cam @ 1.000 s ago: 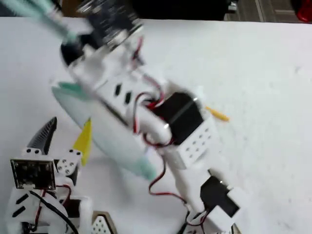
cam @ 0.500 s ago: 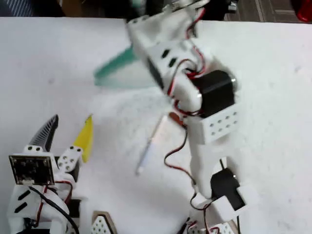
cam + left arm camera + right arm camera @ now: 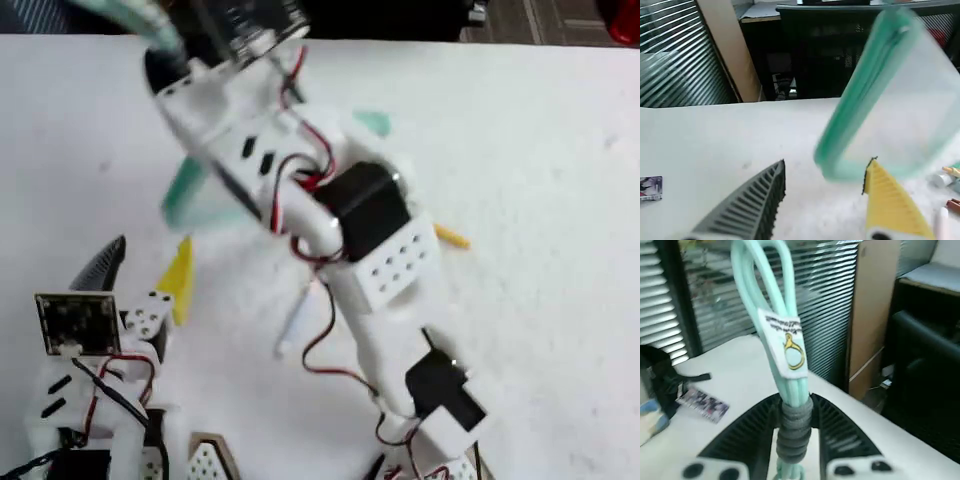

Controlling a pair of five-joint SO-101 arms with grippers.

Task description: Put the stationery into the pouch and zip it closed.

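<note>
My right gripper (image 3: 792, 412) is shut on the mint-green loop (image 3: 785, 335) of the pouch and holds it up off the table. In the high view the right gripper (image 3: 160, 45) is at the back left, and the clear, green-edged pouch (image 3: 185, 190) hangs tilted under the arm. The pouch (image 3: 895, 95) hangs just beyond my left gripper (image 3: 822, 200), which is open with nothing between its fingers. My left gripper (image 3: 140, 270) stays at the front left. A white pen (image 3: 297, 318) lies on the table beneath the right arm. A yellow-tipped pen (image 3: 450, 237) pokes out right of it.
More stationery (image 3: 946, 176) lies on the white table (image 3: 540, 150) to the right of the pouch. A small printed card (image 3: 702, 402) and a black object (image 3: 660, 375) sit on the table farther off. The table's right half is bare.
The right arm swung the pouch from low on the left up towards the back, then left again. The white pen now lies uncovered on the table. The left arm barely moved.
</note>
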